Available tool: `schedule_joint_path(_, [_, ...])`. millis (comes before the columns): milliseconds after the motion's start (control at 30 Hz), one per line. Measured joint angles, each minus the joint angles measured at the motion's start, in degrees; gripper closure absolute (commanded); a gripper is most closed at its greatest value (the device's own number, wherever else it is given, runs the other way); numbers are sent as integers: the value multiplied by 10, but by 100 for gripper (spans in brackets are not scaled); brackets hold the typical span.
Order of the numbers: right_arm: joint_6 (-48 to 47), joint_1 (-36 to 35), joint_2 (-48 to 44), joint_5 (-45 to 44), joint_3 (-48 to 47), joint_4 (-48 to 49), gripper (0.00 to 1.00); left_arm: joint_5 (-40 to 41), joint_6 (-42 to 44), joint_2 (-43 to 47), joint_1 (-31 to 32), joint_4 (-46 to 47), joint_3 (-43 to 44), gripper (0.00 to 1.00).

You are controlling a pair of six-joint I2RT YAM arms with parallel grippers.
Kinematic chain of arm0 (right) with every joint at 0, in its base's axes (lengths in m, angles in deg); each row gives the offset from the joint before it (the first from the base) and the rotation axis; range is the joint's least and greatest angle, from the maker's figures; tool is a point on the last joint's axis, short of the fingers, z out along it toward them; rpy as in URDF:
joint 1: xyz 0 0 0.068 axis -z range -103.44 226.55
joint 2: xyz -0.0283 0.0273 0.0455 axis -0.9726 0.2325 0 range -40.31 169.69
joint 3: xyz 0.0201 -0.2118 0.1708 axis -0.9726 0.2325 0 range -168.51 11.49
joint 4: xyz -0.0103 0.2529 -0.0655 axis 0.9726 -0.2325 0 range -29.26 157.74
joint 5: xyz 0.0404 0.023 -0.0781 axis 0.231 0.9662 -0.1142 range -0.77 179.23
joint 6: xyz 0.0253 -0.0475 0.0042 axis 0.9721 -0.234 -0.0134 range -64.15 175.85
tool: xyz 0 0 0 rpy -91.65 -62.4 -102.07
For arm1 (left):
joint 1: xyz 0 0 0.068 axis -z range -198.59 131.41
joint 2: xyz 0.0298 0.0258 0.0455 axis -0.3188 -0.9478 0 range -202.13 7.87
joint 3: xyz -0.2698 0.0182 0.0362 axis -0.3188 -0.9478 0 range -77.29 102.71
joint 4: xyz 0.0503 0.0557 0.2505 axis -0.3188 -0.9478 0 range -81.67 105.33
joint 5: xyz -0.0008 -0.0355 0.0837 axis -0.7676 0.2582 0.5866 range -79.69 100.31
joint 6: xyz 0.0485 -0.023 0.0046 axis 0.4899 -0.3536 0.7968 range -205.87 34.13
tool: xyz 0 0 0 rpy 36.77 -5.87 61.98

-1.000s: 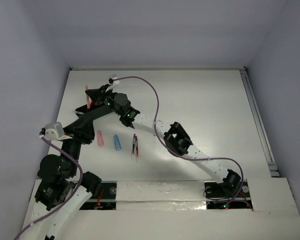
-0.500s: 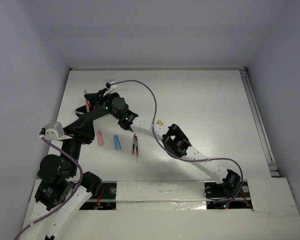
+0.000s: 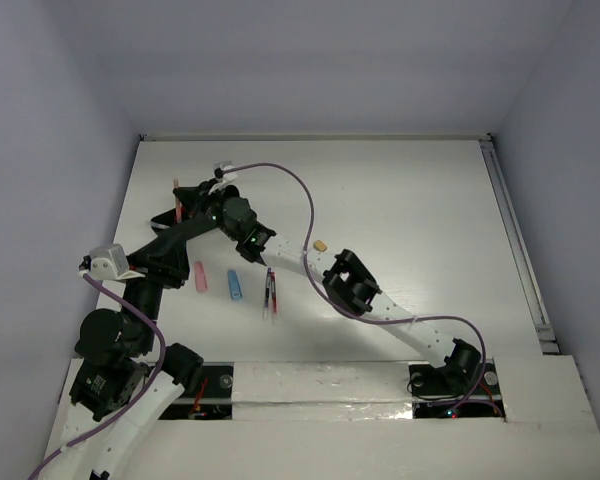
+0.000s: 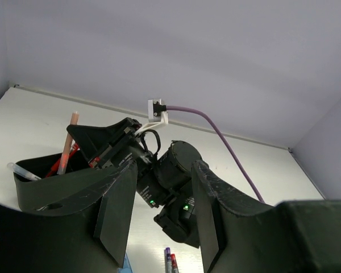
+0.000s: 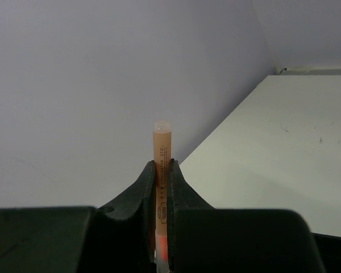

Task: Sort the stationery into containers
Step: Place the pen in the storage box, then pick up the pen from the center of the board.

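Your right gripper point(image 5: 162, 165) is clamped on an orange pen point(image 5: 162, 142). Its jaws press against the barrel, and the capped end sticks up past the fingertips toward 12 o'clock in the wrist view. From the left wrist camera, that pen stands nearly upright. Its lower end is down behind the rim of the black box point(image 4: 40, 187), alongside red pens point(image 4: 58, 166) and a clear pen point(image 4: 21, 170) that lean inside.

Your left gripper point(image 4: 163, 168) has its jaws apart, with nothing visible between them. The box sits at its 9 o'clock, close against the nearer finger, though I can't tell whether the two touch.

In the overhead view, the box lies toward 10 o'clock on the table point(image 3: 410, 200). Toward 8 o'clock from the table's middle, a pink piece point(image 3: 199, 277), a blue piece point(image 3: 235, 286) and a pair of pens point(image 3: 270, 293) lie loose in a row. A beige eraser point(image 3: 321, 245) sits apart near the middle, just beside the right arm.
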Motion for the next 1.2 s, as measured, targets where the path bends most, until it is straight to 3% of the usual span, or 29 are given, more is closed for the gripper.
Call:
schedule_joint_path(133, [0,0,7,-16,0,0,100,0,0,0,0,0,0,60])
schedule_joint_path(233, [-2,0,12,-21,0,0,93,0,0,0,0,0,0,60])
schedule_joint_path(333, [-5,-2,15,-20,0,1,76,0,0,0,0,0,0,60])
schedule_joint_path(367, [-8,-3,15,-20,0,1,65,0,0,0,0,0,0,60])
schedule_joint_path(567, [-45,-11,12,-5,10,14,49,0,0,0,0,0,0,60])
schedule_joint_path(800, [-71,-13,-69,23,137,38,35,0,-1,0,0,0,0,62])
schedule_joint_path(967, [-79,-15,-177,42,282,60,23,2,-10,-4,0,0,0,75])
schedule_joint_path(1067, [-80,-16,-257,51,378,85,21,-5,-29,-15,0,-1,0,84])
schedule_joint_path(1133, [-78,-16,-320,52,451,104,26,-16,-43,-37,0,-6,7,93])
schedule_joint_path(1200, [-77,-16,-385,48,530,125,65,-34,-59,-69,0,-11,19,100])
